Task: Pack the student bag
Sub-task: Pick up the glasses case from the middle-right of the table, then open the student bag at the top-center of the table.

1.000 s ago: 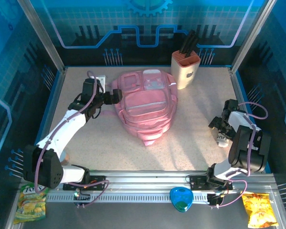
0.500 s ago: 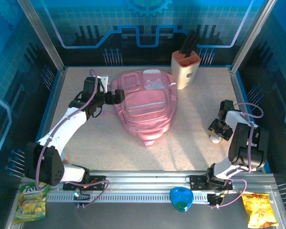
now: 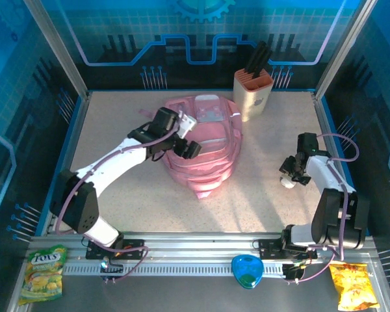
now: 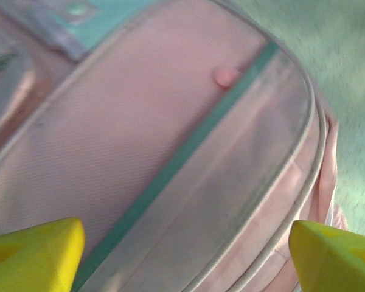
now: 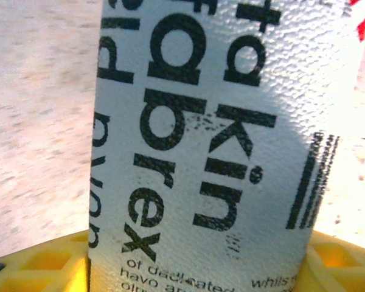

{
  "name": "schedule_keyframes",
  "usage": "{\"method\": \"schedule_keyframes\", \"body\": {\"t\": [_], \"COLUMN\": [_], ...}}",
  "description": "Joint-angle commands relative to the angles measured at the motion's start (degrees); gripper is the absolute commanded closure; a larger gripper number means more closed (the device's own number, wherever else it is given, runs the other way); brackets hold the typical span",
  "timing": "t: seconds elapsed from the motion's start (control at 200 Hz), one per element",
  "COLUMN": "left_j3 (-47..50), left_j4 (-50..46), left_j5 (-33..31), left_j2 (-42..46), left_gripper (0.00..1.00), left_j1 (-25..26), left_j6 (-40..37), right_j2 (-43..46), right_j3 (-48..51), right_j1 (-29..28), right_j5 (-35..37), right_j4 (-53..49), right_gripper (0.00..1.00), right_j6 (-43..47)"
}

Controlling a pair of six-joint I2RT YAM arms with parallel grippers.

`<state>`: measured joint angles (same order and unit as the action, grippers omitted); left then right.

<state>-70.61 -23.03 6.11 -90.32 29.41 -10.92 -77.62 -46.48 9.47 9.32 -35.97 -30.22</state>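
Speckled beige table (image 3: 110,117) within blue-panelled enclosure (image 3: 195,32), student bag (image 3: 214,159) near centre.

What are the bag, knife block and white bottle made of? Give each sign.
Bag: soft pink woven fabric, matte; fine weave and piped seams show.
Knife block: likely smooth plastic or painted wood, cream; too far to tell.
Bottle: probably plastic; pebbled white surface with black print.

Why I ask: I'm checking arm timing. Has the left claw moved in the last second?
Yes. The left claw moved right, from beside the student bag's left edge to above the bag, closer to the knife block.
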Motion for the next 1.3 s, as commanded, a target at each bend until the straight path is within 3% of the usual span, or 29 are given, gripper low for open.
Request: {"method": "schedule_keyframes", "body": {"t": [0.0,0.155,0.4,0.535,0.64,0.865,1.131,1.296], "left_j3": [-2.69,-6.2,-11.05,-12.76,-14.41,-18.95,-20.18,-20.13], "left_j4": [-5.13,-7.88,-9.49,-9.56,-10.52,-14.24,-17.43,-18.06], "left_j5": [-2.55,-3.9,-7.72,-9.19,-7.71,2.02,5.75,5.33], "left_j2": [-3.1,-7.99,-14.23,-15.04,-14.66,-14.49,-16.19,-16.12], "left_gripper": [0.15,0.21,0.25,0.39,0.5,0.68,0.88,0.91], "left_j1": [1.72,3.19,3.78,3.73,3.26,-0.61,-1.02,-0.9], "left_j6": [-10.4,-15.35,-16.6,-15.26,-12.75,-6.86,-10.13,-12.27], "right_j2": [2.54,4.62,5.47,5.29,5.52,6.26,7.36,8.05], "right_j3": [-1.46,-3.13,-5.36,-5.88,-6.16,-6.73,-7.37,-7.7], "right_j1": [-3.04,-6.98,-10.93,-12.18,-13.01,-14.99,-17.33,-18.4], "right_j5": [-2.95,-3.69,-3.88,-3.87,-4.35,-5.36,-6.94,-7.97], "right_j4": [-1.18,-2.35,-2.88,-2.93,-2.8,-2.14,-1.36,-0.82], "right_gripper": [0.46,0.46,0.46,0.46,0.46,0.46,0.47,0.47], "right_j6": [-1.15,-2.07,-3.79,-4.14,-4.41,-5.0,-5.81,-6.56]}}
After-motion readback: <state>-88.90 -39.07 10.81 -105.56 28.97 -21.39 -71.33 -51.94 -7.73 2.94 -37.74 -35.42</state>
